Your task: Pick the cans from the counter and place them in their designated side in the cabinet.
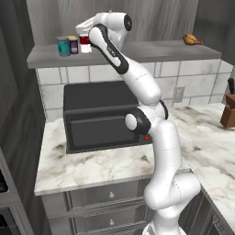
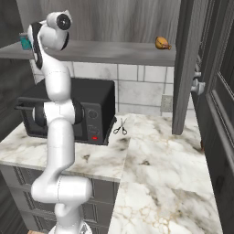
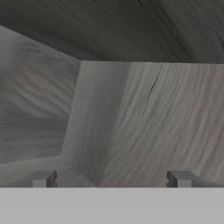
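Note:
Two cans stand on the left end of the cabinet shelf [image 1: 151,50]: one with a yellow top and dark blue body [image 1: 73,44], and a red one with white bands [image 1: 84,44] right beside it. My gripper [image 1: 84,28] hovers just above the red can, apart from it. In the hand view the gripper [image 3: 111,179] is open, its fingertips [image 3: 41,178] wide apart with nothing between them, facing the grey wood-grain back corner of the cabinet [image 3: 131,113]. The marble counter [image 1: 92,165] below carries no cans.
A larger teal can [image 1: 63,46] stands left of the two cans. A brown-orange food item [image 1: 193,40] lies at the shelf's right end. A black microwave [image 1: 101,117] sits under the shelf. Scissors [image 2: 120,127], a knife block [image 1: 228,110] and an open cabinet door [image 2: 183,68] are to the right.

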